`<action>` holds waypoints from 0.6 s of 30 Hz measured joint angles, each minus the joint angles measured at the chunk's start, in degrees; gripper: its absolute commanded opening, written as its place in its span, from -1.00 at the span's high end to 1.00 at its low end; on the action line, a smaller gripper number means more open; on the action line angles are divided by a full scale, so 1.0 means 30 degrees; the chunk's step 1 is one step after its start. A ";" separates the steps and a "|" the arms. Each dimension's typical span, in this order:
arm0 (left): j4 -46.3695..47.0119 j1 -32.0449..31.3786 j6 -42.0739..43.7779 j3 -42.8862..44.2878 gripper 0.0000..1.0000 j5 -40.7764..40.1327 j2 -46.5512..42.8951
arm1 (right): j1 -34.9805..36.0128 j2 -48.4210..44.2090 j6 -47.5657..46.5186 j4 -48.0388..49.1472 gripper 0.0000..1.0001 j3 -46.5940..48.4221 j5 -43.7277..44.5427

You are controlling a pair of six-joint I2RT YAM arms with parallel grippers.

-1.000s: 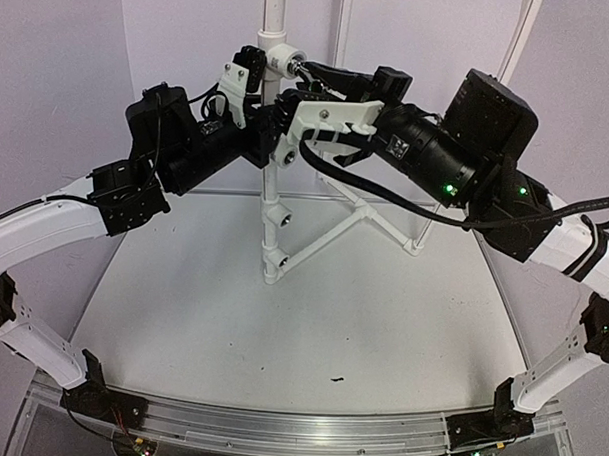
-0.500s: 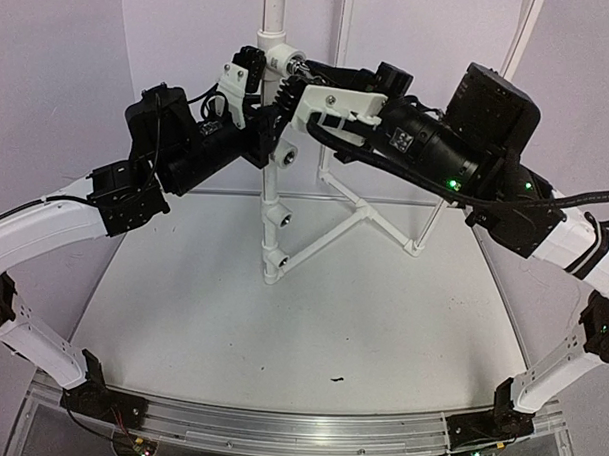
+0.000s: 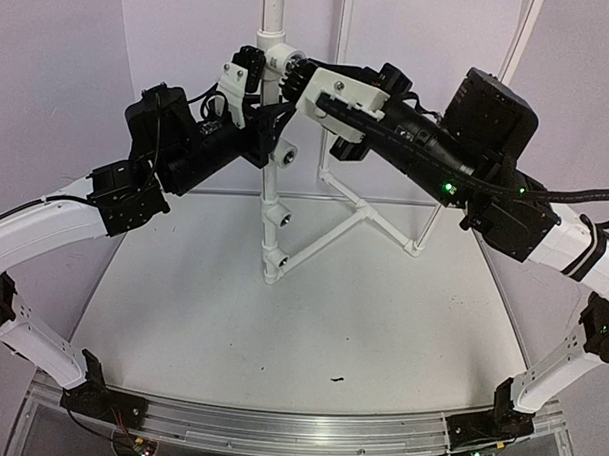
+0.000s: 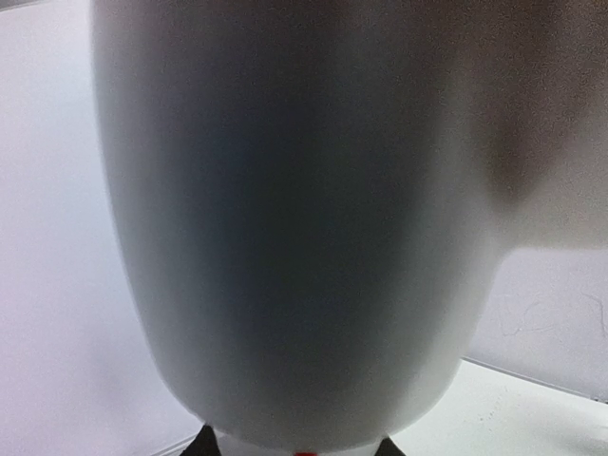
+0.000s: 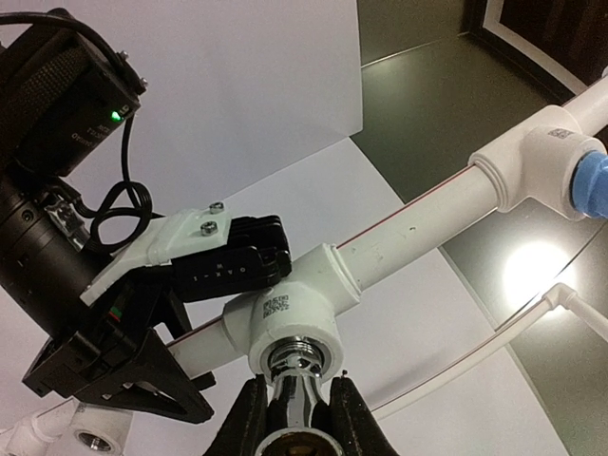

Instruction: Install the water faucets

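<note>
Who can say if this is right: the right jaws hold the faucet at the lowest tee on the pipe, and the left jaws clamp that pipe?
No. The right jaws hold the faucet at a high tee, well above the lowest tee; the top external view shows it. The left jaws do clamp the pipe.

The right end effector [image 5: 299, 410] pinches a chrome water faucet [image 5: 300, 369] whose end meets the opening of a white tee fitting [image 5: 285, 318]. A white pipe [image 5: 418, 223] runs diagonally to a blue-capped tee [image 5: 560, 161]; the left end effector [image 5: 261, 266] clamps it beside the fitting.
</note>
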 measured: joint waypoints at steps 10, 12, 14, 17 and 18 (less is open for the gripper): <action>0.0007 -0.0072 0.0007 0.0029 1.00 -0.0137 0.0036 | 0.0074 0.0000 0.1998 0.0223 1.00 -0.0058 0.0349; 0.0007 -0.0087 0.0007 0.0029 1.00 -0.0167 0.0036 | 0.0108 0.0000 0.2542 0.0269 1.00 -0.0065 0.0458; 0.0007 -0.0105 0.0015 0.0029 1.00 -0.0192 0.0036 | 0.0117 0.0000 0.3029 0.0344 1.00 -0.0087 0.0502; 0.0007 -0.0136 0.0015 0.0029 1.00 -0.0279 0.0036 | 0.0122 0.0000 0.3883 0.0450 1.00 -0.0118 0.0551; 0.0007 -0.0138 0.0015 0.0029 1.00 -0.0296 0.0036 | 0.0124 0.0000 0.4179 0.0478 1.00 -0.0124 0.0567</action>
